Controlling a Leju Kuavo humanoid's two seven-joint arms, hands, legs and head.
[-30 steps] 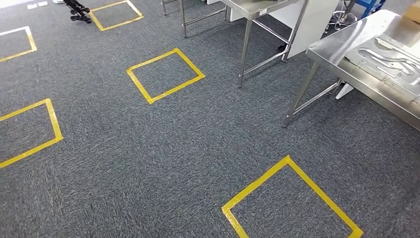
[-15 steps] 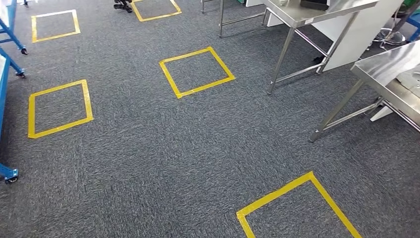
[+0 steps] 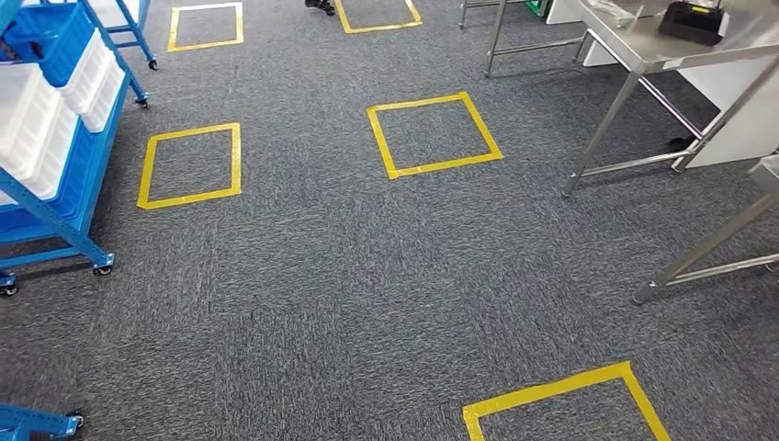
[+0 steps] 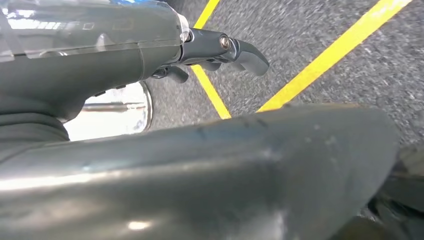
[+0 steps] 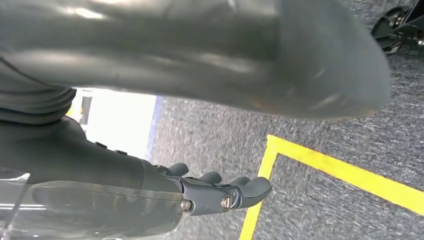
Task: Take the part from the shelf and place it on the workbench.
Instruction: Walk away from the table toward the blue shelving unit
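A blue wheeled shelf (image 3: 57,204) stands at the left of the head view, carrying white bins (image 3: 37,129) and a blue bin (image 3: 50,37); I cannot tell what lies in them. A steel table (image 3: 643,57) stands at the upper right, and a leg of a nearer steel bench (image 3: 707,250) shows at the right edge. My left hand (image 4: 210,47) hangs over the carpet, fingers stretched out, holding nothing. My right hand (image 5: 215,192) hangs the same way, holding nothing.
Grey carpet with yellow tape squares (image 3: 432,136) (image 3: 188,165) (image 3: 560,397) lies between shelf and tables. A black device (image 3: 694,20) sits on the far steel table. Part of another blue frame (image 3: 37,423) shows at the bottom left corner.
The camera has swung left: the whole scene slid right, the blue shelf came in at the left, and the bench with the sheet-metal part left at the right.
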